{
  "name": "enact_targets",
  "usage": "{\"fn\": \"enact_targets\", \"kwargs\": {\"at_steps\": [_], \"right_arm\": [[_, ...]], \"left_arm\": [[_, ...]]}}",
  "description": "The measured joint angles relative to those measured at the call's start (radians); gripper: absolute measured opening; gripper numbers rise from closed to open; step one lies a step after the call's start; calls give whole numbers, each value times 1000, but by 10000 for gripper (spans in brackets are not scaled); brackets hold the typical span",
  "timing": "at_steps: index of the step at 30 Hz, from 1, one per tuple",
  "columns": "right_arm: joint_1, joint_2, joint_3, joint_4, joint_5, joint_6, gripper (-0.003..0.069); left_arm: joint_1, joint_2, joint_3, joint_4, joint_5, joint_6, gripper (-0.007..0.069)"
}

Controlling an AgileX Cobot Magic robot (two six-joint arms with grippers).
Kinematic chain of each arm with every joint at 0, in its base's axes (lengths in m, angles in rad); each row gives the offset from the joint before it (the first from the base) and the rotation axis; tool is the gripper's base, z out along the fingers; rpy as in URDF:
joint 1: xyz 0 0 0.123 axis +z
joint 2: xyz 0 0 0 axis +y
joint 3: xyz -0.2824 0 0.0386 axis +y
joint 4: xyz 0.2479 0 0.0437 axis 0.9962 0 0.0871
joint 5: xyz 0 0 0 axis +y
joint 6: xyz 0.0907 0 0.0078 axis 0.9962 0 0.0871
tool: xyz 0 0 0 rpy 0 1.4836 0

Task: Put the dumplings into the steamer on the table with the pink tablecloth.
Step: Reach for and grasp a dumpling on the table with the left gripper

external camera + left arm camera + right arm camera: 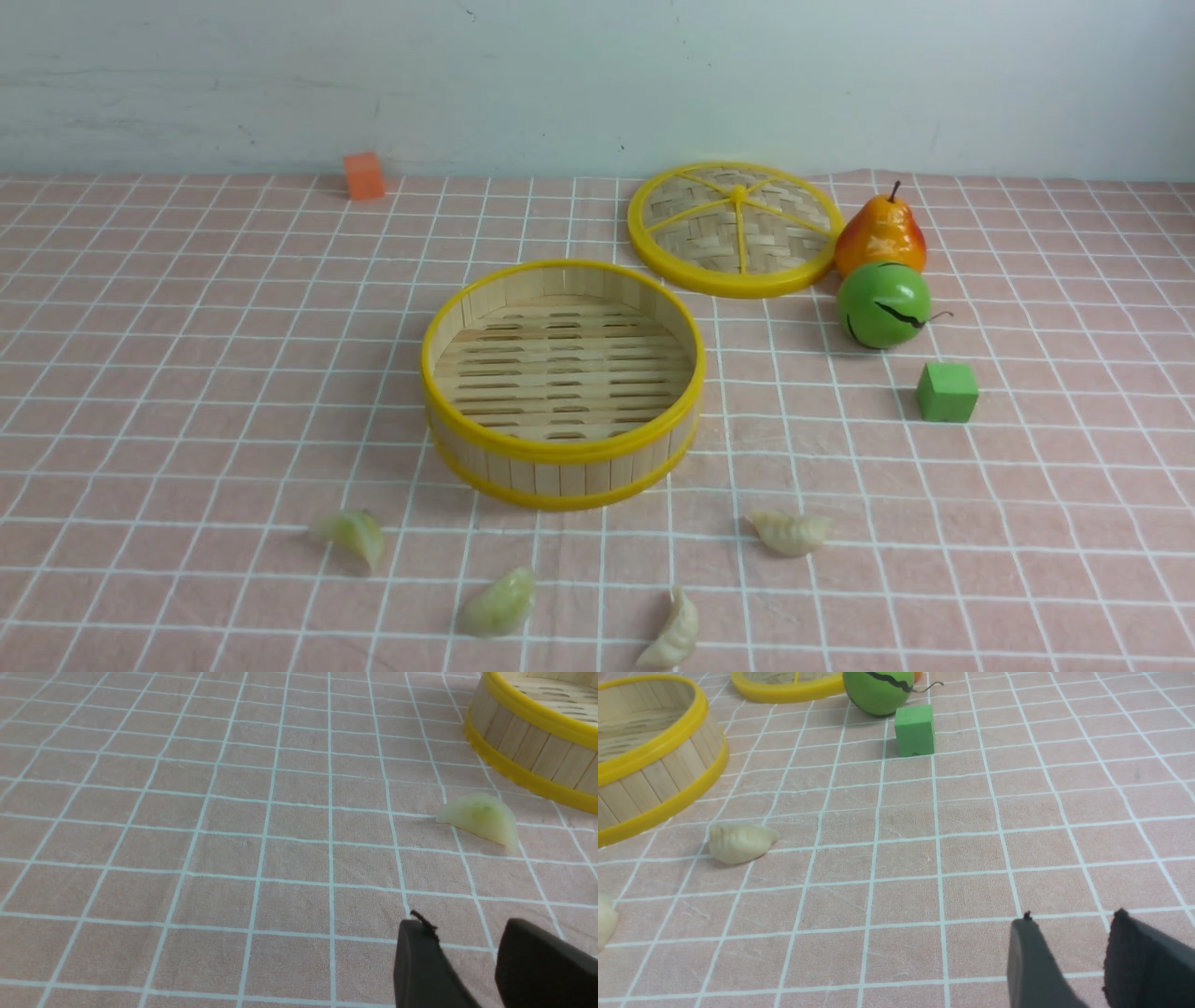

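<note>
Front view, surface: one table (1074, 560), covered edge to edge by the pink tablecloth (187, 373), which has thin white grid lines and is slightly wrinkled. Room: a pale, scuffed wall (597, 75) fills the upper part of the frame.

Items on the cloth:
1. Bamboo steamer (560, 481), centre of frame, upright, slatted floor bare.
2. Woven lid (738, 229), upper right of the steamer, lying flat and apart from it.
3. Toy pear (880, 235), just beside the lid's right edge. Just below it in the frame is a green ball (883, 305) with a black wavy line. I cannot tell whether the two touch.
4. One green cube (948, 392), right of centre, near the ball but apart from it. One orange cube (363, 175), upper left, at the foot of the wall.
5. Task pieces, four, all on the cloth outside the steamer:
- far-left green dumpling (353, 535), lower left
- second green dumpling (499, 605), low centre
- lower cream dumpling (674, 635), at the bottom edge
- right cream dumpling (792, 532), lower right of the steamer

Left wrist view: my left gripper (467, 933) has its fingers apart, with bare cloth in the gap and nothing held. One green dumpling (481, 819) lies near the steamer's lower yellow rim. I cannot tell which of the two it is.

Right wrist view: my right gripper (1073, 924) has its fingers apart and is empty over the cloth. The right cream dumpling lies near the steamer wall, and the green cube sits just beside the green ball.
</note>
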State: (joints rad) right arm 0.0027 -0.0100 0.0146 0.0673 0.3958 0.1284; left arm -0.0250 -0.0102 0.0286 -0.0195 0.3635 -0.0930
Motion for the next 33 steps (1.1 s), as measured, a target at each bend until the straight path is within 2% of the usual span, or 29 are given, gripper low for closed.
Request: {"fn": "enact_targets", "kwargs": {"at_steps": [2,5,7,8,9,12,14,15,16,17,20,23,29,30,31,33], "right_arm": [[0,0,0,0,0,0,240],[0,0,0,0,0,0,240],[0,0,0,18,0,0,240],[0,0,0,22,0,0,240],[0,0,0,86,0,16,240],[0,0,0,272,10,81,240],[0,0,2,500,25,168,240],[0,0,2,500,27,175,240],[0,0,7,644,35,221,240],[0,0,9,733,42,248,240],[0,0,10,839,38,252,240],[0,0,10,849,31,228,240],[0,0,10,862,-43,108,240],[0,0,10,867,-62,73,240],[0,0,10,868,-64,67,240],[0,0,-9,873,-76,5,223]], "left_arm": [[0,0,0,-21,-24,-25,237],[0,0,0,-127,-67,-105,237],[0,0,0,-338,-120,-278,237],[0,0,0,-358,-123,-278,237],[0,0,0,-514,-147,-407,237],[0,0,0,-716,-172,-534,237],[0,0,0,-803,-182,-562,237],[0,0,0,-803,-182,-563,237],[0,0,0,-824,-187,-564,237],[0,0,0,-832,-197,-566,237],[0,0,0,-839,-213,-566,237],[0,0,0,-840,-220,-544,237],[0,0,-23,-842,-214,-302,224],[0,0,-51,-838,-201,-238,206],[0,0,-57,-838,-195,-227,199],[0,42,-147,-811,-151,-79,129]]}}
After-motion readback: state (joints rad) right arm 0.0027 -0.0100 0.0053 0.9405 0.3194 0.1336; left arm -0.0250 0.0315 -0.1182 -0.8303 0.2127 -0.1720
